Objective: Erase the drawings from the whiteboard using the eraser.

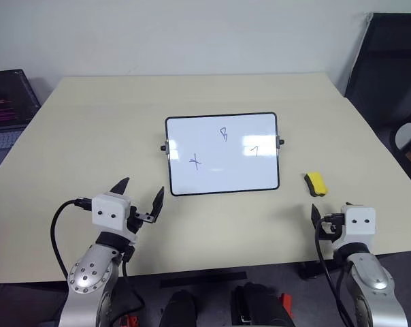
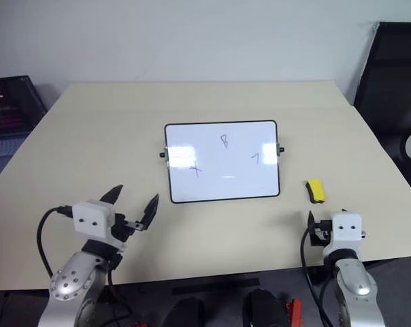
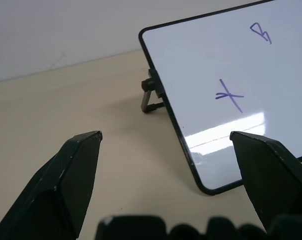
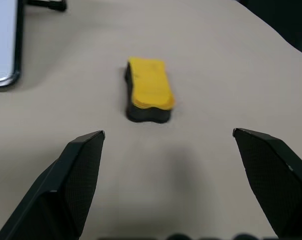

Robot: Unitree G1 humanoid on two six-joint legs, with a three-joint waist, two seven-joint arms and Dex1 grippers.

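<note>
Both grippers spread wide, empty; you've grabbed nothing yet.
Yellow-topped, black-based eraser block (image 4: 148,90) lies on beige table (image 1: 90,129), just ahead of right gripper (image 4: 168,137); left gripper (image 1: 139,193) faces black-framed whiteboard (image 1: 222,153) w/ drawings (image 1: 224,134) intact.

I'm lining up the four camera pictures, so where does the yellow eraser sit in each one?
Left eye: eraser on the table, right of the whiteboard.
Right eye: eraser, same spot.
Left wrist: not in it.
Right wrist: eraser ahead between the open fingers.
Shared landmark: the whiteboard's black frame.
</note>
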